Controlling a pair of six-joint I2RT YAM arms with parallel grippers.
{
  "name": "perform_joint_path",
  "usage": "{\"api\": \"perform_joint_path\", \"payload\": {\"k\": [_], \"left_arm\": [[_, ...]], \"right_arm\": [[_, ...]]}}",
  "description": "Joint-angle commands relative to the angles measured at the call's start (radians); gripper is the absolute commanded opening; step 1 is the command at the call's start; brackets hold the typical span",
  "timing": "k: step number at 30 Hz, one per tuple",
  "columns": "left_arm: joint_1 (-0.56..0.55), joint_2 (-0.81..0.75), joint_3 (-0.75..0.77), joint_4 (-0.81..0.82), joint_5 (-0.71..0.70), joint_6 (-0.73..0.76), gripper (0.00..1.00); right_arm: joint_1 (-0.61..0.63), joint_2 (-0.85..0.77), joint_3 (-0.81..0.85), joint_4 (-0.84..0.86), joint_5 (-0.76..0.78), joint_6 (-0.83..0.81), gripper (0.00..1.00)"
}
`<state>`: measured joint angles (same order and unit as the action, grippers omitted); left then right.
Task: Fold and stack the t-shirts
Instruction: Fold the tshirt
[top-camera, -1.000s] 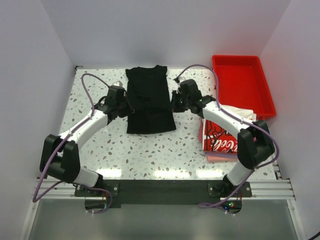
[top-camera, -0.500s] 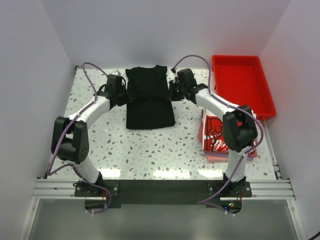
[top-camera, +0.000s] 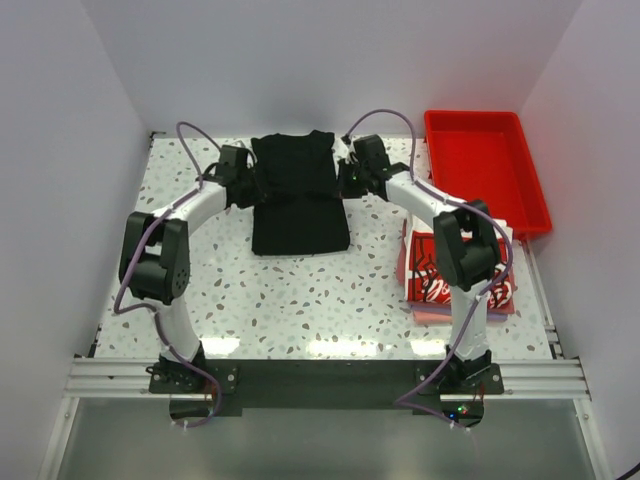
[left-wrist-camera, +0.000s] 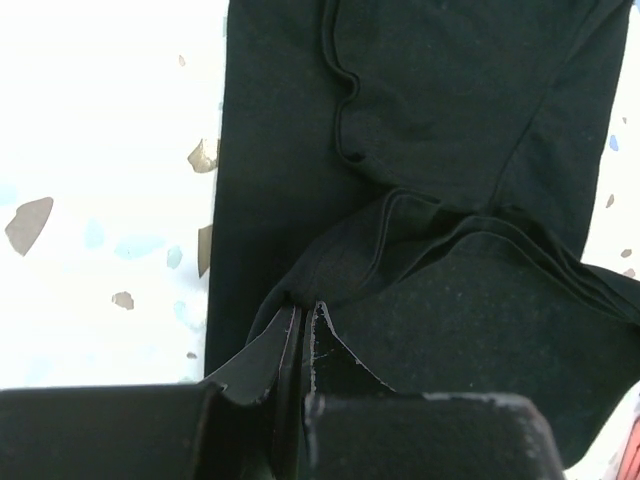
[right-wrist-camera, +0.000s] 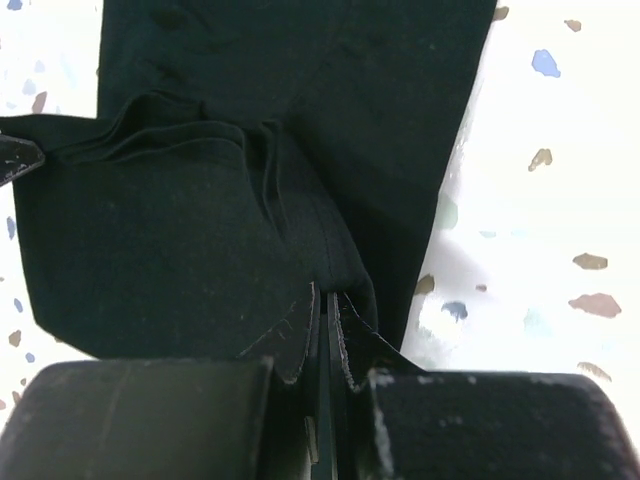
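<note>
A black t-shirt (top-camera: 298, 190) lies partly folded at the back middle of the table, its lower part doubled up toward the collar. My left gripper (top-camera: 252, 184) is shut on the shirt's left edge; in the left wrist view the jaws (left-wrist-camera: 303, 312) pinch a fold of black cloth (left-wrist-camera: 420, 150). My right gripper (top-camera: 345, 180) is shut on the shirt's right edge; the right wrist view shows its jaws (right-wrist-camera: 328, 295) pinching the black hem (right-wrist-camera: 200, 220). A white t-shirt with a red-and-black print (top-camera: 440, 270) lies folded at the right on a pinkish one (top-camera: 440, 312).
A red plastic tray (top-camera: 485, 170) stands at the back right corner, next to the folded pile. White walls close in the speckled table (top-camera: 300, 300) on three sides. Purple cables loop above both arms.
Both grippers have carried the shirt's lower part toward the back of the table, shortening the black shirt. Both arms now reach further back.
</note>
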<state>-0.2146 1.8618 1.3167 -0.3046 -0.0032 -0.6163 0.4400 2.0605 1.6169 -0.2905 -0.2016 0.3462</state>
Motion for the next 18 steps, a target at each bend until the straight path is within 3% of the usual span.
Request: {"api": "perform_joint_path", "payload": {"k": [1,3,6,7,8,9,12,15,16,18], "left_arm": [[0.017,0.028,0.055,0.022,0.028,0.024,0.0],[0.018,0.037,0.061,0.018,0.031,0.023,0.01],[0.021,0.042,0.062,0.015,0.04,0.026,0.21],[0.021,0.039,0.059,0.018,0.043,0.027,0.27],[0.021,0.033,0.058,0.031,0.046,0.027,0.37],[0.021,0.019,0.049,0.036,0.052,0.027,0.53],[0.02,-0.013,0.033,0.056,0.062,0.03,0.8],[0.021,-0.05,0.013,0.055,0.072,0.03,1.0],[0.021,-0.061,0.003,0.056,0.075,0.029,1.0],[0.02,-0.101,-0.034,0.056,0.086,0.023,1.0]], "right_arm": [[-0.009,0.032,0.066,0.005,-0.012,-0.012,0.0],[-0.009,0.047,0.074,0.004,-0.009,-0.009,0.02],[-0.012,0.064,0.087,-0.001,-0.009,-0.001,0.13],[-0.012,0.069,0.095,-0.015,-0.01,-0.001,0.25],[-0.014,0.073,0.103,-0.022,-0.018,-0.004,0.32],[-0.012,0.079,0.115,-0.025,-0.022,-0.003,0.36],[-0.012,0.075,0.11,-0.029,-0.042,-0.003,0.52],[-0.014,0.052,0.097,-0.032,-0.048,-0.006,0.75],[-0.014,0.034,0.086,-0.032,-0.05,-0.007,0.99],[-0.014,0.003,0.045,-0.032,-0.045,-0.006,0.99]]}}
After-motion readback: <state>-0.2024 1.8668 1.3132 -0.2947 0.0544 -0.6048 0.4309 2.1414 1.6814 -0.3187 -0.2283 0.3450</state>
